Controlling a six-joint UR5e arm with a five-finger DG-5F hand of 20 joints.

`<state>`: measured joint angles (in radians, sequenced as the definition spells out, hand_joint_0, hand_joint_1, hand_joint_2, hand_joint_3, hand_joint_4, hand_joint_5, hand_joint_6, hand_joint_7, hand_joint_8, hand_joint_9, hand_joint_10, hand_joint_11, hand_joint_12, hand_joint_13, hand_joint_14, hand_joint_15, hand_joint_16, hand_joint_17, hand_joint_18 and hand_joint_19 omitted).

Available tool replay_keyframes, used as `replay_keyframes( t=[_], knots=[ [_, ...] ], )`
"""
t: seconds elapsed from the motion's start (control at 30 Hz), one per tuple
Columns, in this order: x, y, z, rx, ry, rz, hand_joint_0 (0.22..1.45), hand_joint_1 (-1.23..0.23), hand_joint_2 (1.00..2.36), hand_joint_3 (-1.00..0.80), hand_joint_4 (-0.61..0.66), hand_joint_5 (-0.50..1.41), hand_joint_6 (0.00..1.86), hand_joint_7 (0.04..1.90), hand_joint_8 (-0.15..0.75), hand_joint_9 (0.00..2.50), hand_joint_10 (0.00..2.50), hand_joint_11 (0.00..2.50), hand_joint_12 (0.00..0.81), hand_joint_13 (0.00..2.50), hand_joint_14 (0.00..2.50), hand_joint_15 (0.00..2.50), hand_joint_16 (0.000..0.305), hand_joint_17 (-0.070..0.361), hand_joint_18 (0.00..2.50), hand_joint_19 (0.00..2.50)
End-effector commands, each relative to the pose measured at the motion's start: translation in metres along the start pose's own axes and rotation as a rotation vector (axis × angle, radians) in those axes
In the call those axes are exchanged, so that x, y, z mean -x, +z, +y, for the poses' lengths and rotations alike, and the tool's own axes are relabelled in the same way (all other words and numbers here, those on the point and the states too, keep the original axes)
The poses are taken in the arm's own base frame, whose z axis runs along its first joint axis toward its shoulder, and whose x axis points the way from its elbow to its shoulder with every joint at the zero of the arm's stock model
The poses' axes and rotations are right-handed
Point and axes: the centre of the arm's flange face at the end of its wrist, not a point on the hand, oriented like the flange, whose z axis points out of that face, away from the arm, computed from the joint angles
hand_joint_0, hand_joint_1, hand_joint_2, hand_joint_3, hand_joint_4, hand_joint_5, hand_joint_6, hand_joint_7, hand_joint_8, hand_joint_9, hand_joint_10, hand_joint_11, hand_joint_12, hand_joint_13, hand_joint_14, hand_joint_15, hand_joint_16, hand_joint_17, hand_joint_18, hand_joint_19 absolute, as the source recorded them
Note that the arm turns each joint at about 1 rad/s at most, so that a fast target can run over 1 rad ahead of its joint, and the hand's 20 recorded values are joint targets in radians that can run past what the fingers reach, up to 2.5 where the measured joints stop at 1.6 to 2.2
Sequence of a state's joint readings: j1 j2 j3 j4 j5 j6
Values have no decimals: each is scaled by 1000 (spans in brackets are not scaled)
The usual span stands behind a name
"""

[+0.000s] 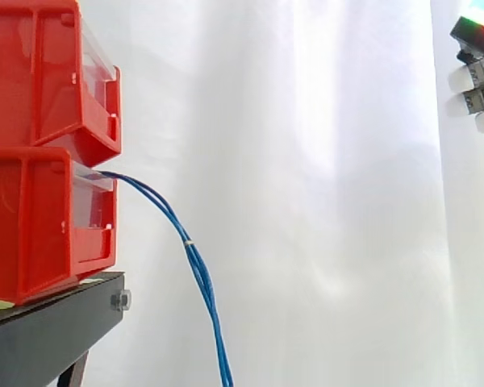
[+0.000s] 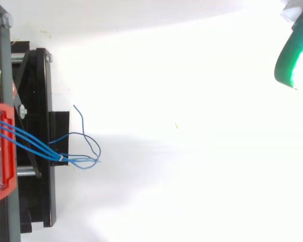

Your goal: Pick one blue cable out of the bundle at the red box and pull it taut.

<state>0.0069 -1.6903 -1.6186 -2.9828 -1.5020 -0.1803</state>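
A bundle of thin blue cables (image 1: 195,260) comes out of the lower red box (image 1: 44,222) and hangs down in a curve past the black stand, held together by a small white tie. From above, the blue cables (image 2: 35,142) run from the red box (image 2: 2,151) to the tie, and the loose ends (image 2: 86,146) loop and fan out on the white floor. My hand (image 1: 477,76) is at the upper right edge of the side view, far from the cables and touching nothing. Its glowing green part (image 2: 293,60) sits at the top right of the top view.
A second red box (image 1: 48,81) is stacked on the lower one. Both rest on the black stand (image 1: 56,322), whose frame (image 2: 38,126) shows at the left in the top view. A white curtain hangs behind, and wide open space lies between hand and cables.
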Motion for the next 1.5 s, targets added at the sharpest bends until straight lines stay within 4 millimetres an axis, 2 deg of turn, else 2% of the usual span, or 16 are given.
replay_keyframes(
  t=[0.0,0.13,0.23,0.5,0.57,0.67,0.7,0.8,0.97,1.2,1.23,1.33,1.47],
  knots=[
    [-6,3,-2,-10,-7,-24,434,-380,1000,-500,255,-220,502,715,309,286,0,0,410,88,2,92,66,148,0,77],
    [-12,9,-12,-29,-13,-18,431,-433,1000,-500,258,-220,502,719,311,292,1,0,411,99,2,99,66,148,0,88],
    [-20,17,-27,-51,-9,-6,432,-461,1000,-500,258,-220,502,715,310,300,0,15,411,106,3,100,66,148,16,84],
    [-33,34,-44,-40,-9,6,443,-504,1000,-500,257,-217,502,723,308,334,0,45,404,134,3,106,64,143,53,90],
    [-38,46,-60,-32,3,6,445,-517,1000,-500,258,-216,502,726,307,339,0,41,403,134,3,102,63,143,57,101],
    [-41,55,-72,-25,21,5,449,-541,1000,-500,258,-215,502,728,306,342,0,50,402,134,3,110,63,142,59,102],
    [-46,65,-81,3,33,2,452,-558,1000,-500,257,-214,502,732,303,341,0,50,400,133,3,110,63,141,58,101],
    [-48,72,-89,20,35,-6,461,-591,1000,-500,257,-210,502,744,298,341,0,57,396,132,2,106,61,138,58,99],
    [-59,96,-129,50,59,-18,476,-639,1000,-500,262,-200,502,776,290,338,0,57,388,128,2,100,60,135,56,93],
    [-60,113,-138,133,70,-122,483,-652,1000,-500,268,-194,502,795,286,338,0,66,385,126,2,104,59,133,57,104],
    [-62,116,-147,123,65,-150,483,-652,1000,-500,268,-194,502,795,286,336,2,70,385,126,3,104,59,133,58,98],
    [-66,120,-159,107,69,-160,481,-650,1000,-500,269,-193,502,798,286,336,2,70,386,126,2,103,59,134,57,104],
    [-72,141,-172,90,77,-167,471,-627,1000,-500,274,-193,502,798,288,335,0,72,391,126,3,111,60,135,55,103]
  ],
)
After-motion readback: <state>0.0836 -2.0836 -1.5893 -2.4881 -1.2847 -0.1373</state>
